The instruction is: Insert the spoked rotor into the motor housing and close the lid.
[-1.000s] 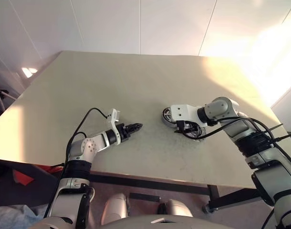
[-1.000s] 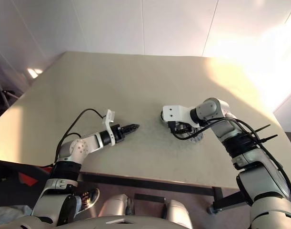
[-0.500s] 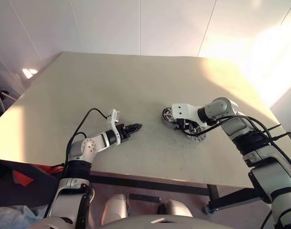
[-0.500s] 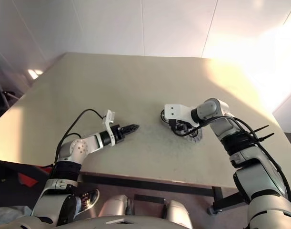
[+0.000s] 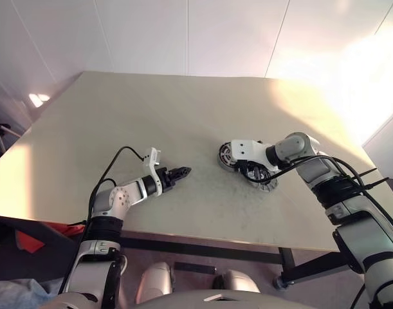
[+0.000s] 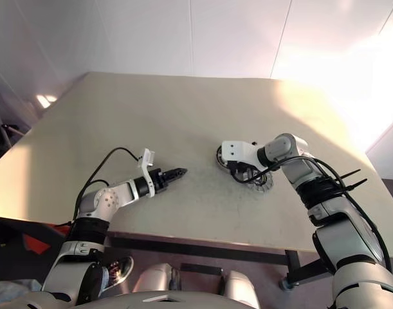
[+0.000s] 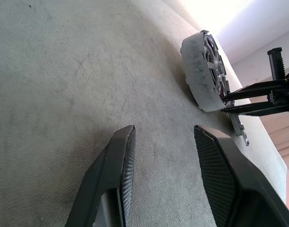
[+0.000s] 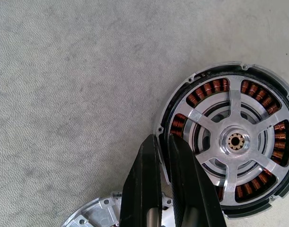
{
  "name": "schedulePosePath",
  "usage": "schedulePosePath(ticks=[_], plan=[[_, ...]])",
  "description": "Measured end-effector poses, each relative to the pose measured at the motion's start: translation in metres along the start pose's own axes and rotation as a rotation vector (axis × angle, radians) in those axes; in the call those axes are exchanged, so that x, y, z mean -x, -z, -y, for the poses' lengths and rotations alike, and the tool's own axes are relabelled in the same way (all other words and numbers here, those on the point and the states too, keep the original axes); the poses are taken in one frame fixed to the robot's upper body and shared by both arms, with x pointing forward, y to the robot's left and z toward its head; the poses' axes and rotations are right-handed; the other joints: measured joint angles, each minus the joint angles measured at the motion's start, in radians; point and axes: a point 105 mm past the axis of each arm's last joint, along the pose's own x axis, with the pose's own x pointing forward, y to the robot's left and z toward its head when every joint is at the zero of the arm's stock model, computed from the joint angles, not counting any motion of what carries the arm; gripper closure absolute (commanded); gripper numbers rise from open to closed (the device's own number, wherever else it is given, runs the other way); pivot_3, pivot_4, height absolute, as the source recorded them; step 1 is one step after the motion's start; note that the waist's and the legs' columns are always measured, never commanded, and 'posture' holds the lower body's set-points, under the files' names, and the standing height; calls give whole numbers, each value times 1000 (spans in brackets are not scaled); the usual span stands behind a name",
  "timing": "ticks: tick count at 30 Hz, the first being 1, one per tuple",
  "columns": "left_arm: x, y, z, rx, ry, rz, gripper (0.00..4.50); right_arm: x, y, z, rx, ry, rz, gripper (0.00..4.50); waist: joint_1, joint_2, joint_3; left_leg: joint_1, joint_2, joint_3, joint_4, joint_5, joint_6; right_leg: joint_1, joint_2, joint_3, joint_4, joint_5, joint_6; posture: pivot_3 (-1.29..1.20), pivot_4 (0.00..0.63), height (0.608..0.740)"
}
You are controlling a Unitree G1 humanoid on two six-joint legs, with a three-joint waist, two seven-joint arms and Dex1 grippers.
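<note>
The motor housing (image 8: 213, 88) lies flat on the table, its copper windings showing. The spoked rotor (image 8: 235, 140) sits inside it, silvery spokes over the windings. My right gripper (image 8: 164, 139) points down at the housing's near rim. One finger is outside the rim and one inside, and they are shut on it. The lid (image 8: 94, 215), pale grey and flat, lies on the table just beside the housing, partly under my right wrist. My left gripper (image 5: 181, 172) hovers low over the table some way left of the housing (image 5: 228, 156). It is open, with nothing between its fingers.
Everything rests on a large beige table (image 5: 151, 109) with bare surface all around the parts. The table's front edge runs just below both arms. White wall panels stand behind the far edge.
My right gripper's fingers have closed together at the housing's rim. The left arm has not moved.
</note>
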Motion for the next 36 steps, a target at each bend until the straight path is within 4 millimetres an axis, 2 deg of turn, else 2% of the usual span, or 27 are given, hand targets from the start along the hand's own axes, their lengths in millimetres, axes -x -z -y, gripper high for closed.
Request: schedulePosePath(ticks=[5,7,15,21,28,31,35,36], plan=[[0,-1,2,-2,14,1,2398,5,-5,-4,-20,-16,6,4429,5,0,0,-3,0,0,-2,0,0,-3,0,0,0,0,-1,0,0,740],[0,-1,3,-3,18,2,2398,7,-11,-9,-10,-36,21,4429,6,0,0,-6,0,0,-2,0,0,-5,0,0,0,3,-6,0,0,740],[-1,-1,4,-3,25,4,2398,16,-49,-27,125,-98,115,4429,6,1,1,-11,0,0,-2,0,0,-10,0,0,0,3,-5,0,0,740],[-1,-1,4,-2,25,5,2398,11,-49,-45,142,-149,127,4429,6,1,1,-11,0,0,-3,0,0,-10,0,0,-1,3,-5,0,0,740],[-1,-1,4,1,23,1,2398,2,-45,-53,201,-159,102,4429,6,1,1,-11,0,0,-2,0,0,-10,0,0,-1,2,-3,0,0,740],[-1,-1,4,1,23,0,2398,2,-44,-53,212,-157,97,3672,6,1,1,-11,0,0,-2,0,0,-10,0,0,-1,2,-3,0,0,740],[0,-1,4,1,22,0,2398,5,-43,-52,208,-142,96,2350,6,1,1,-10,0,0,-3,0,0,-10,0,0,-1,2,-3,0,0,740],[0,-1,4,0,21,0,2398,6,-43,-52,211,-137,99,2350,6,1,0,-10,0,0,-3,0,0,-10,0,0,-1,2,-3,0,0,740]])
